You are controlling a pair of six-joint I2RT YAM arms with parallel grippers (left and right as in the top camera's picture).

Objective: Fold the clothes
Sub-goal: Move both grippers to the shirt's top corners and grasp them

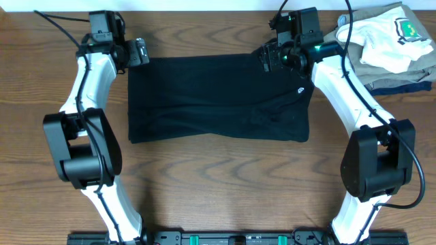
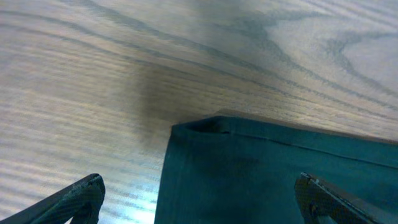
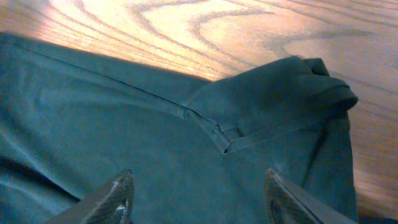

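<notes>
The black polo shirt [image 1: 218, 99] lies folded into a flat rectangle in the middle of the table, a small white logo near its right edge. My left gripper [image 1: 138, 52] is open above the shirt's far left corner; that corner shows in the left wrist view [image 2: 261, 168] between the spread fingers [image 2: 202, 199]. My right gripper [image 1: 270, 58] is open above the far right corner; the right wrist view shows the collar and a seam [image 3: 261, 106] just beyond the open fingers [image 3: 199, 196]. Neither gripper holds cloth.
A pile of garments sits at the far right corner of the table: a white one with a green crest [image 1: 388, 37] on top of khaki and navy folded ones [image 1: 402, 75]. Bare wood table [image 1: 218, 184] surrounds the shirt.
</notes>
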